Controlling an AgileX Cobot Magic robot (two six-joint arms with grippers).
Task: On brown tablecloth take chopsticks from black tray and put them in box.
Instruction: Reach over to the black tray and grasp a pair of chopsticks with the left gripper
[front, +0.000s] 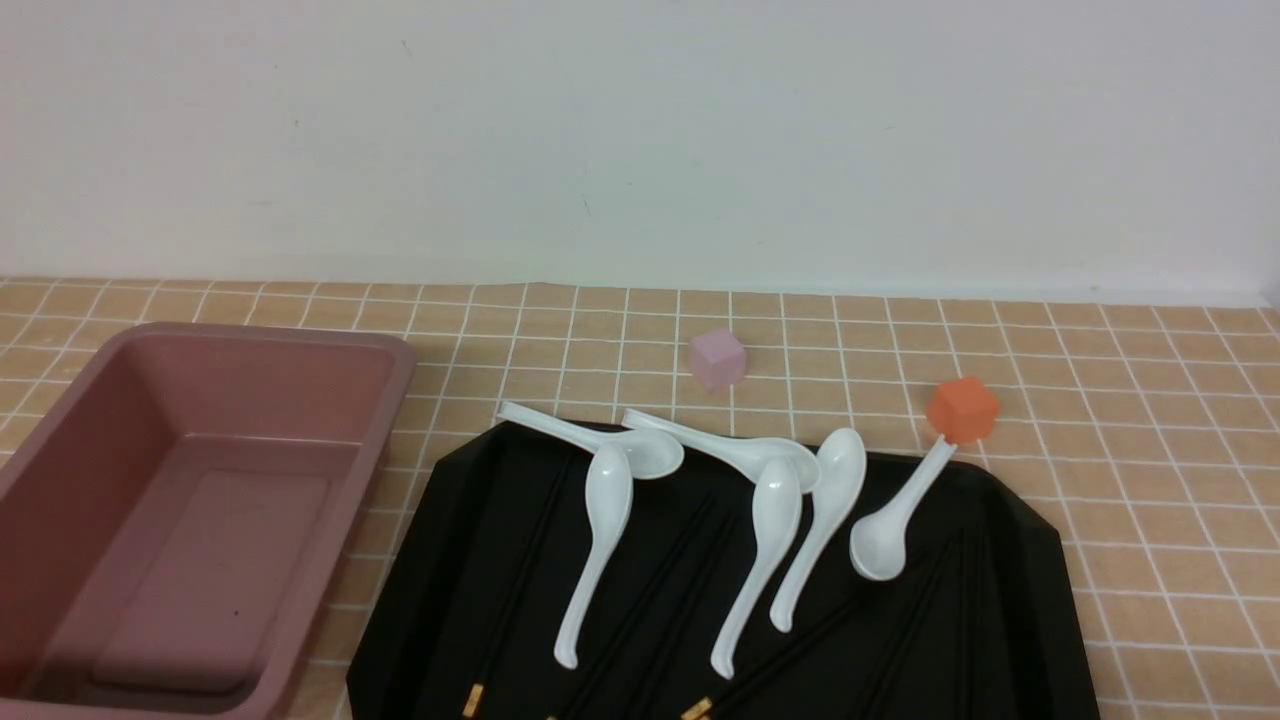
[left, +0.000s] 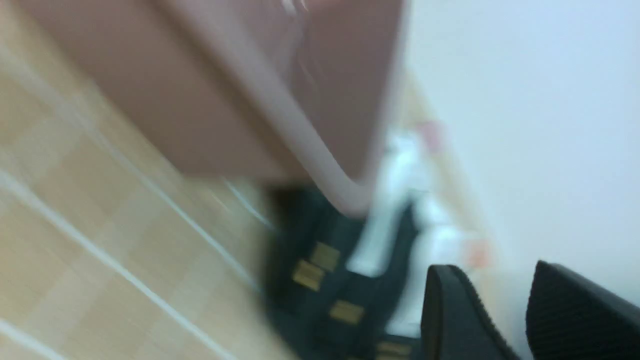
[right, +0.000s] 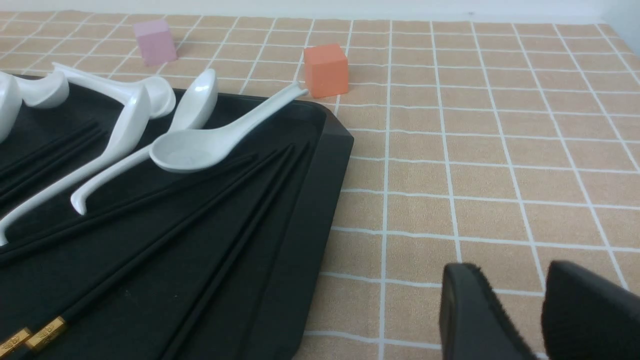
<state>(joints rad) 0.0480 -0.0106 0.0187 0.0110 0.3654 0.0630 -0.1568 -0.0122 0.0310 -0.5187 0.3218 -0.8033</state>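
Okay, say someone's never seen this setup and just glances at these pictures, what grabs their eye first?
First the glossy black tray in the middle foreground, with six white spoons scattered across it and black chopsticks almost vanishing against it. Next comes the deep pink-brown box at the left. Then the orange cube and pink cube, which stand behind the tray on the brown tablecloth.

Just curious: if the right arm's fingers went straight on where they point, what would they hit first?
Probably bare tablecloth beside the tray; nothing else seems in line, though depth is unclear.
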